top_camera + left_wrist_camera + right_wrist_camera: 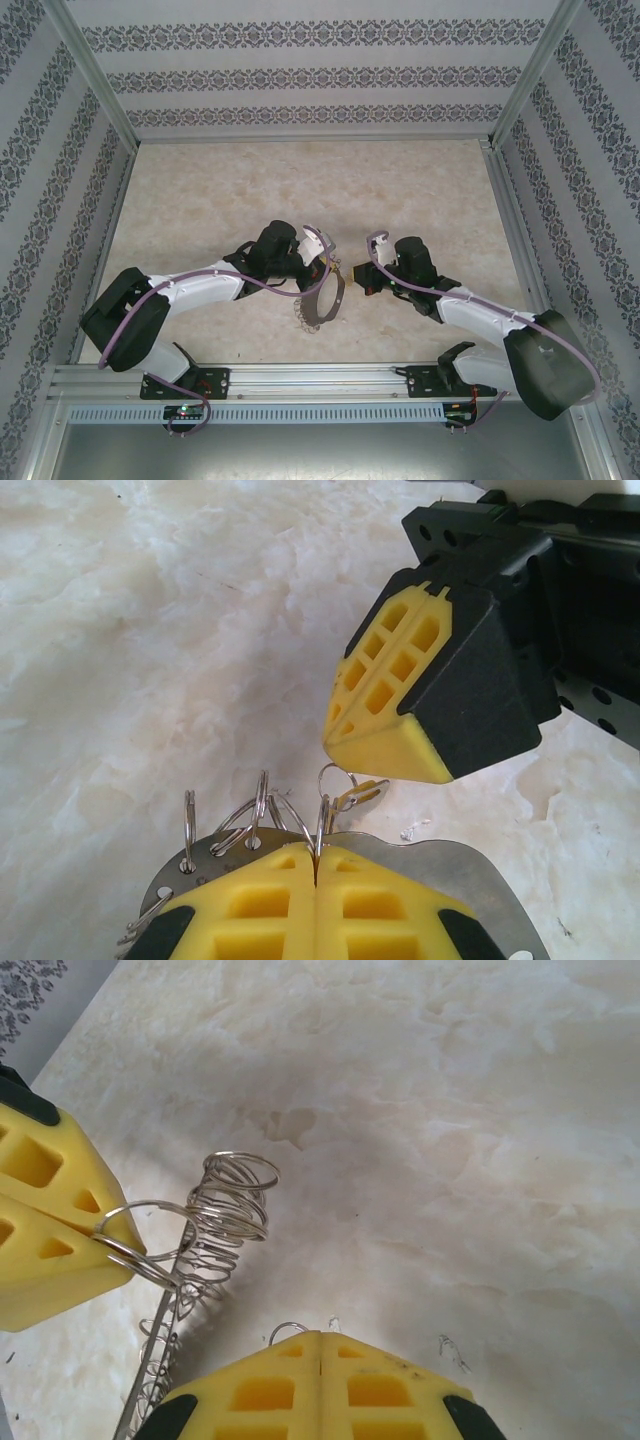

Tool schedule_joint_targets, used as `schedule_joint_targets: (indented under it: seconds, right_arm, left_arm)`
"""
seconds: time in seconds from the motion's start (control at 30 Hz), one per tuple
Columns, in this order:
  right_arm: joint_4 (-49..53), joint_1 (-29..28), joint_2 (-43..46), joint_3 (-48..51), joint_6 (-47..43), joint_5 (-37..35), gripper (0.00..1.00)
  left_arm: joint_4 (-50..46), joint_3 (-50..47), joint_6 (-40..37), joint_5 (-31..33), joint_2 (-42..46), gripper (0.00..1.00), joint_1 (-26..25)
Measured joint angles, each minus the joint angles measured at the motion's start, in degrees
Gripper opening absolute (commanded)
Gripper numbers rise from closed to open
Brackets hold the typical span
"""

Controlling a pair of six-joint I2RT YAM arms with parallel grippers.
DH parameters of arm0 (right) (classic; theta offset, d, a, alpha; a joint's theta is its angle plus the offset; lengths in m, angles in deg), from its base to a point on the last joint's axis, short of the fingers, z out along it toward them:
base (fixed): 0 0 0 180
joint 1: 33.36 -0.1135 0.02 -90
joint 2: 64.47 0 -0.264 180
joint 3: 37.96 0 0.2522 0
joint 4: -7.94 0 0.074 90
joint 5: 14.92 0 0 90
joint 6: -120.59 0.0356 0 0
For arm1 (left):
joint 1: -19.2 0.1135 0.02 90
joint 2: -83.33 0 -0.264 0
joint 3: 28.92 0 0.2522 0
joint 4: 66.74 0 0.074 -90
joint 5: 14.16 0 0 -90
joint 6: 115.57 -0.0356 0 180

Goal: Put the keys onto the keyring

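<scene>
Fingers of the left gripper (315,865) are clamped on the keyring (470,875), held on edge above the counter (150,630) with its fringed rim away from the right gripper (385,762). That gripper's fingers are closed on the tiny key (362,792).

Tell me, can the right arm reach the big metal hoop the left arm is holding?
Probably yes. The right fingers hang right beside the hoop, with nothing between them. But they are shut, seemingly on a small gold key, so they could touch it, not grab it.
</scene>
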Motion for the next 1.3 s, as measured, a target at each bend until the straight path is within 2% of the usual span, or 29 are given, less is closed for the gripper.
schedule_joint_targets:
  seconds: [0.3, 0.5, 0.53, 0.67, 0.77, 0.97, 1.3]
  right_arm:
    - [0.13, -0.02, 8.04, 0.0, 0.02, -0.02, 0.0]
    - [0.42, -0.02, 6.36, -0.02, 0.04, -0.5, 0.0]
    - [0.42, -0.02, 5.66, -0.02, 0.2, -0.85, 0.03]
    - [0.92, -0.02, 3.04, -0.11, 1.86, -2.6, 0.28]
    - [1.57, 0.0, 2.27, -0.26, 3.96, -4.7, 0.36]
    - [5.2, 0.0, 0.13, -3.1, 9.73, -8.44, 0.39]
    - [12.02, -3.32, -10.95, -9.66, 15.32, -11.13, 0.39]
  left_arm:
    - [0.0, 0.0, 0.0, -0.04, -0.02, 0.0, 0.0]
    - [0.0, 0.0, 0.02, -0.04, 0.0, 0.0, 0.0]
    - [0.0, 0.0, 0.02, -0.02, 0.0, 0.0, 0.0]
    - [0.17, -0.17, 0.04, 0.26, 0.04, 0.0, 0.0]
    - [0.94, -1.33, 0.2, 0.96, 0.74, 0.0, 0.0]
    - [2.99, -5.53, 0.72, 3.3, 3.34, 0.0, 0.07]
    - [5.05, -10.86, 1.75, 7.17, 8.59, 0.0, 1.95]
